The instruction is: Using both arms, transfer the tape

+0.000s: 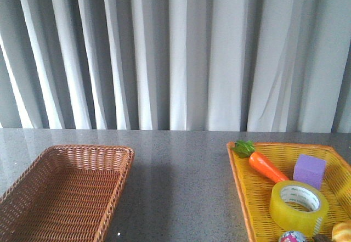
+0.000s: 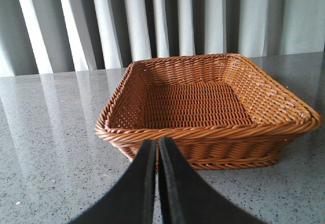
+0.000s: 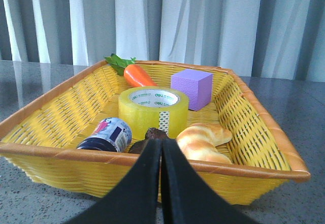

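Observation:
The tape [image 1: 299,207] is a wide translucent yellow roll with a white printed core. It lies flat in the yellow basket [image 1: 247,198] at the right of the table, and shows in the right wrist view [image 3: 153,110] in the basket's middle. My right gripper [image 3: 162,148] is shut and empty, just outside the basket's near rim. My left gripper [image 2: 157,148] is shut and empty, in front of the empty brown wicker basket [image 2: 284,125]. Neither arm shows in the front view.
In the yellow basket lie a carrot [image 3: 139,74], a purple cube [image 3: 192,88], a bread roll [image 3: 203,141], a small can [image 3: 105,135] and a dark brown item [image 3: 152,134]. The brown basket [image 1: 33,187] stands at the table's left. A grey curtain hangs behind.

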`<state>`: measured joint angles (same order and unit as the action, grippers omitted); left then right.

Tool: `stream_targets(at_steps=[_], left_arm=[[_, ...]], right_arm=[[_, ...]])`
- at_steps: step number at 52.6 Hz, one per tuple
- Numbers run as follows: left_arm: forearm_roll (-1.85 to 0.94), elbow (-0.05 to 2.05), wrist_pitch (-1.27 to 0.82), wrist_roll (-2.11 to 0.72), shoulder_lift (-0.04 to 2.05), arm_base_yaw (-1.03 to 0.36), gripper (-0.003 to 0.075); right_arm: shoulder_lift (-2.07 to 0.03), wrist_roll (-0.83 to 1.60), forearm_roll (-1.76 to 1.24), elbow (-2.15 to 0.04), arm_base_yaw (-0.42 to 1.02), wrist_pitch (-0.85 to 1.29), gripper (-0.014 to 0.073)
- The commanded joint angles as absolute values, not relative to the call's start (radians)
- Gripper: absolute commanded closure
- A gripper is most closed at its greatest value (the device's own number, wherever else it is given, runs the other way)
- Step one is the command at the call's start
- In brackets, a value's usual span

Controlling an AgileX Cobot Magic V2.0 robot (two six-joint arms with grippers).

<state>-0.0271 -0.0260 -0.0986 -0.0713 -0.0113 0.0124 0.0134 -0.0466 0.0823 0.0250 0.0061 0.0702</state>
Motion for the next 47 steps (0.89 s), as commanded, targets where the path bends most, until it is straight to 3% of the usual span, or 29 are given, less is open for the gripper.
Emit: stream_targets(at_steps=[1, 25, 31, 40, 47], left_arm=[[-0.038, -0.003, -0.024, -0.069, -0.029, 0.014, 0.0726], [-0.035, -0.003, -0.007, -0.071, -0.029, 0.014, 0.0726], [0.015, -0.003, 0.153, -0.106, -0.029, 0.014, 0.0726], [0.014, 0.018, 0.463, 0.044, -0.028, 0.013, 0.0726], [0.014, 0.128, 0.456, 0.051, 0.003, 0.013, 0.0726]], right_arm=[[0.024, -0.045, 0.087, 0.033, 0.000, 0.000, 0.0601], [0.024, -0.045, 0.087, 0.033, 0.000, -0.031, 0.0601], [0.024, -0.052, 0.081, 0.032, 0.000, -0.191, 0.0601], [0.022, -0.145, 0.112, -0.019, 0.002, -0.674, 0.0601], [-0.054, -0.229, 0.275, -0.181, 0.002, -0.563, 0.0601]])
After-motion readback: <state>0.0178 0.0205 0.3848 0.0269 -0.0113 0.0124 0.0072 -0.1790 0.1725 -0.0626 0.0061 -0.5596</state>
